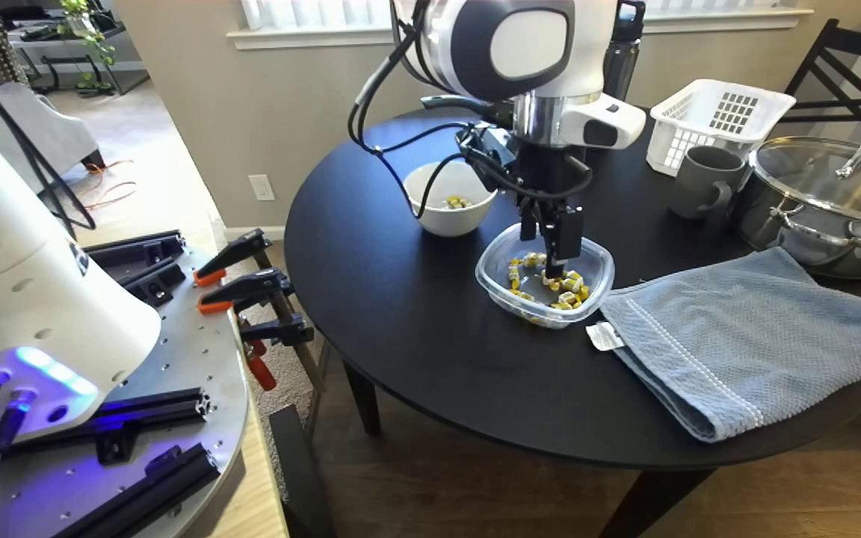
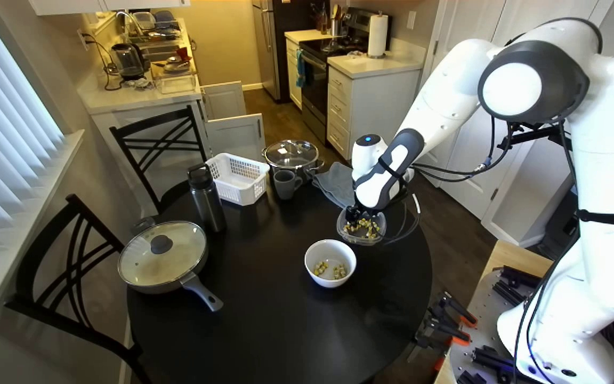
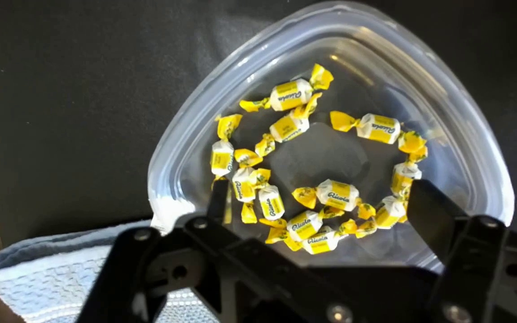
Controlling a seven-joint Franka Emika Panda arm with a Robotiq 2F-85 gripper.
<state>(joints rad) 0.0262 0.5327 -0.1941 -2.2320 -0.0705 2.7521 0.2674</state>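
On a black table (image 1: pixel 400 336) sits a clear tub (image 3: pixel 227 80) of wrapped candies (image 3: pixel 338 194) — gripper (image 3: pixel 319 195) over them, jaws spread wide.

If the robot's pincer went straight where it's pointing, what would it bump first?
Probably the yellow-and-white twist-wrapped candies inside the clear rounded plastic container, beneath the open black pincer. Depth is unclear, so the container's bottom might come first.

The tub (image 3: pixel 474 134) walls in the room beneath my pincer (image 3: pixel 320 193); the bowl (image 2: pixel 331 250) stands near. I can pass between bowl and pan (image 2: pixel 162 266).
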